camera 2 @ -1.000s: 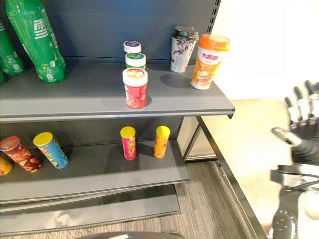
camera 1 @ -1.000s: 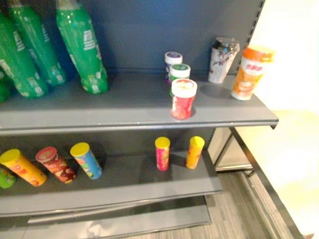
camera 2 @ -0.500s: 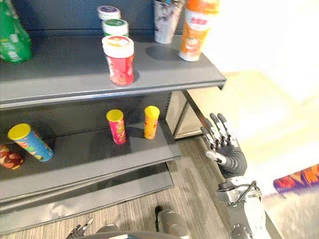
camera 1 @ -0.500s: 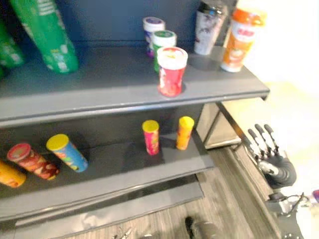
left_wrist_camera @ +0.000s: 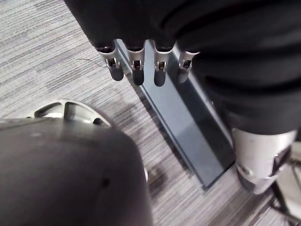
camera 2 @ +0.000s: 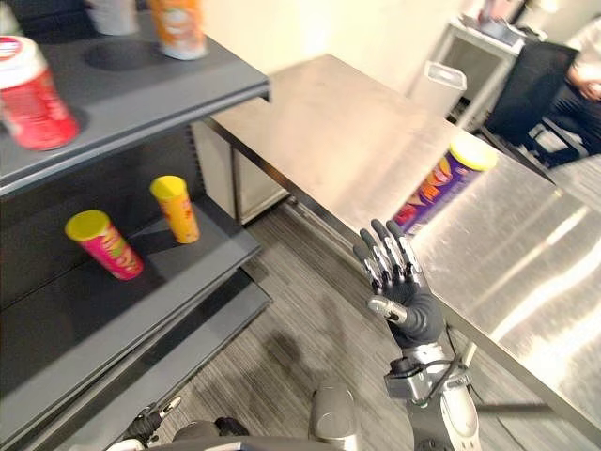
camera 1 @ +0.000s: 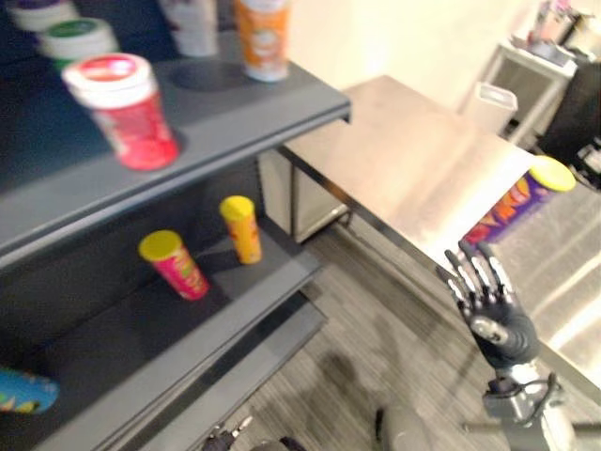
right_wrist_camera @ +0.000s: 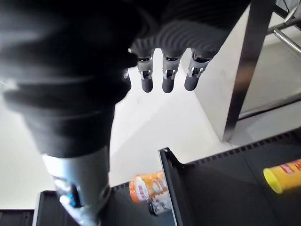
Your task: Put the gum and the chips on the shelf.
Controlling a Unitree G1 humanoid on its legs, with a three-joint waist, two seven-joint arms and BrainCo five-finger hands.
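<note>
Robot's right hand point(camera 2: 399, 284) raised, empty, beside a steel table point(camera 2: 329, 122) where one purple chips can point(camera 2: 434, 185) stands

The purple chips can, a yellow-lidded cylinder, stands upright on the smooth brushed metal, apart from the right hand, whose fingers are straight and slightly spread. The left hand point(left_wrist_camera: 137, 70) hangs over striped grey carpet point(left_wrist_camera: 42, 61), fingers straight, holding nothing. On the grey metal upper shelf point(camera 1: 216, 122) stand three round gum jars: a red jar point(camera 1: 124, 111), a green-lidded jar point(camera 1: 77, 38), a third cut off by the edge; also two cups, an orange cup point(camera 1: 263, 36) and a pale cup point(camera 1: 192, 23). The lower shelf point(camera 1: 122, 348) holds two small upright yellow-lidded cans, a pink can point(camera 1: 175, 264) and a yellow can point(camera 1: 243, 228), and one blue can point(camera 1: 23, 391) standing upright
</note>
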